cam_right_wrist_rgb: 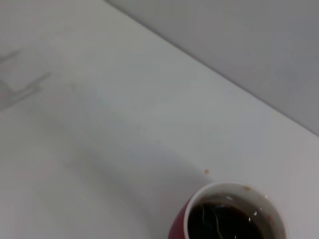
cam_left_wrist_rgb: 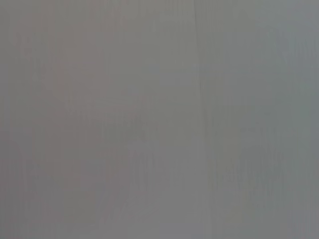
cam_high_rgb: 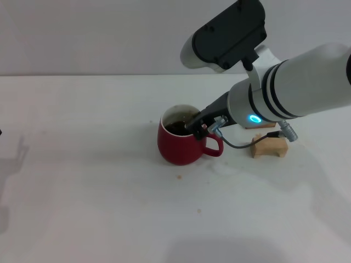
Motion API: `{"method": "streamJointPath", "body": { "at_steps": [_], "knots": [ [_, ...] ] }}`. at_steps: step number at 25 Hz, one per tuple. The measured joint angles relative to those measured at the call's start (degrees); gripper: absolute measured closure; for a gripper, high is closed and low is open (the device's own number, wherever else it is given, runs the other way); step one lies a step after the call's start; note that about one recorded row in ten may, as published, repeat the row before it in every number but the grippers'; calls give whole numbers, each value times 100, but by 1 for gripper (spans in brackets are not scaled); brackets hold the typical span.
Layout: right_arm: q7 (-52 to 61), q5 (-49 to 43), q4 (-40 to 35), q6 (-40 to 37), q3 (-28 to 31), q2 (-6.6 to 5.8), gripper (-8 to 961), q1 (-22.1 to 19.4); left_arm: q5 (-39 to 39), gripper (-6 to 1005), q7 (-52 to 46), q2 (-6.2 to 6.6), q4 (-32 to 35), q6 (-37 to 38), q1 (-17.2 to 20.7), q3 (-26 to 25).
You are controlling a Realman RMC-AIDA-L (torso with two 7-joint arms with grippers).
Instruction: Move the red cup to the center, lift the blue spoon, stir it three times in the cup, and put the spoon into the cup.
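Squat dark-red ceramic mug (cam_high_rgb: 180, 145) with white rim and white inside stands upright near the middle of the white tabletop (cam_high_rgb: 82, 192), its loop handle turned toward the robot's right. Dark liquid fills the mug only partway; the right wrist view shows the same mug (cam_right_wrist_rgb: 232, 214) from above, dark surface with small glints and a thin pale streak in it, specks on the inner wall. Right tool (cam_high_rgb: 193, 125), black, reaches in from the right side and hangs just over the mug's rim on the handle side, its tip at or inside the mouth. Whether the right tool is wide, narrow or holding something cannot be told: the fingertips merge with the dark liquid. The blue spoon is not made out in any view; a grey metal piece shows beside the tool near the mug handle, but it cannot be told what it is. A tan wooden block (cam_high_rgb: 270, 147) lies on the tabletop to the right of the mug, apart from it, partly under the white right forearm. A few small crumbs dot the tabletop in front of the mug. Left arm is out of the head view; its wrist view shows only a plain grey surface.
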Motion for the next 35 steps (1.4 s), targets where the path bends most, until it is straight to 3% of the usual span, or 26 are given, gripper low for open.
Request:
{"method": "streamJointPath", "body": {
  "at_steps": [18,22,23,25,26,27,30,31,32,35],
  "knots": [
    [-144,-120,6,-529,-8,-17,708,-96,-1,153,-11,-1,-12,30,39,0],
    [-162,-686,213,-1301,-67,-9,566,-441,-22,152,-11,-8,-23,33,47,0],
    [-168,-1110,391,-2136,-178,-8,530,-861,-26,152,-11,-8,-23,33,48,0],
    [-168,-1239,453,-2567,-208,-17,529,-1057,-34,152,-11,-8,-25,35,53,-2],
    [-207,-1303,525,-3882,-208,-22,529,-1673,-36,152,-11,-5,-26,40,54,-17],
    [-207,-1303,525,-3882,-208,-22,529,-1673,-36,152,-11,-5,-26,40,54,-17],
    [-287,-1304,423,-5942,-206,-23,527,-2569,-37,152,-13,-2,-35,57,63,-35],
    [-370,-1304,203,-7312,-266,-22,527,-3111,-36,152,-15,-1,-43,79,76,-39],
    [-370,-1304,203,-7312,-266,-22,527,-3111,-36,153,-15,-1,-43,79,76,-39],
    [-459,-1304,-249,-8859,-343,-14,526,-3712,-36,153,-16,0,-44,107,91,-43]
  ]
}}
